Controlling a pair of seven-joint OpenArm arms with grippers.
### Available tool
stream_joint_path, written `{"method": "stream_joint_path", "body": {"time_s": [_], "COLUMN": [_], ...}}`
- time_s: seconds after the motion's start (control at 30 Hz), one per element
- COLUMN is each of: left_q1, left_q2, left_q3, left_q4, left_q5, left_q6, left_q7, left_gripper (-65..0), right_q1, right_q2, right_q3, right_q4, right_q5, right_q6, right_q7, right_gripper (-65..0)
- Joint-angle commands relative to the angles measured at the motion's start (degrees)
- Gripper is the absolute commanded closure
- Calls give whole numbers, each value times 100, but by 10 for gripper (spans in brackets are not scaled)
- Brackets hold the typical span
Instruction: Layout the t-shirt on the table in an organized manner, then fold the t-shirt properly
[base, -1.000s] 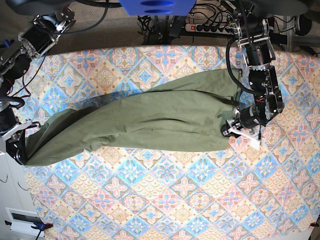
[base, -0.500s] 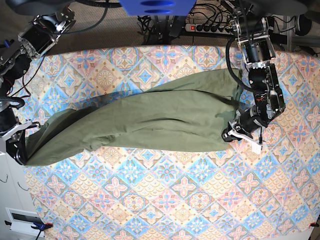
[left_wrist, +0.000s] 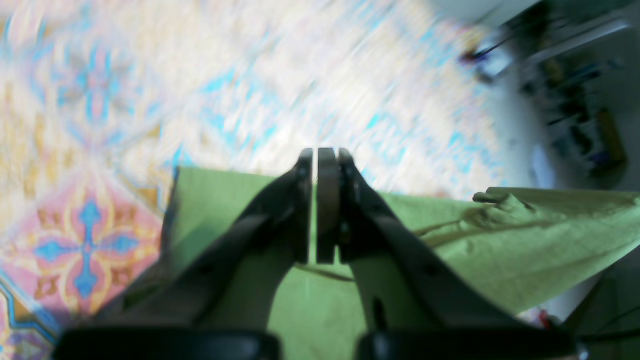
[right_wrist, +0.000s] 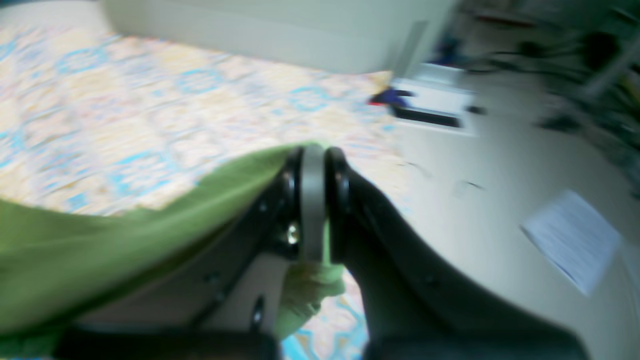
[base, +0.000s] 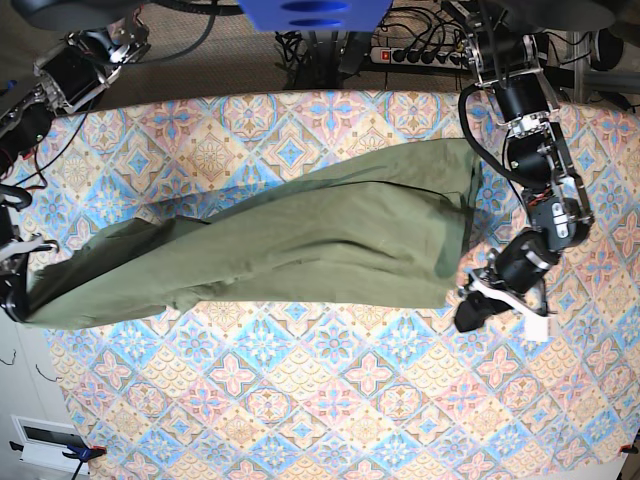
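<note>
T-shirt (base: 290, 245) lies stretched across mid-frame of table (base: 330, 400), left gripper (base: 470, 310) clamped on its lower-right corner, right gripper (base: 15, 300) clamped on far-left end; pull both apart evenly w/o jerking, keeping cloth low & flat.

A robotics laboratory is indicated by two instrumented arms mounted beside a patterned worktop (base: 330, 400), a power strip (base: 415, 55) with tangled cables behind it, and a carpeted floor (base: 230, 50) beyond.
</note>
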Motion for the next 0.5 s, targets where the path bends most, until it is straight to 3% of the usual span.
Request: {"method": "stream_joint_path", "body": {"time_s": [0.0,0.13,0.27,0.4,0.47], "left_q1": [-26,133,379,449,396], "left_q2": [-91,-109,-575,-645,-636], "left_q3": [-274,-995,-1259,-1224,-969], "left_q4": [256,925,1206,661,72], "left_q5": [-191,-754,-1053,-1035,-1035], "left_q6": [-16,-16,-16,-8,-8], "left_q7": [-143,-134,-134,-134,-143], "left_gripper": [0,0,0,-1,-42], "right_q1": [104,104,86,60,60], "right_q2": [155,401,568,621,621], "right_q3": [90,415,714,714,652], "right_q4": [76,76,76,76,76], "right_q5": [112,244,534,578,578], "right_q6": [-25,-25,-25,-25,-25], "right_q7": [179,179,170,170,161], "right_gripper": [-7,-7,-7,-7,-7]}}
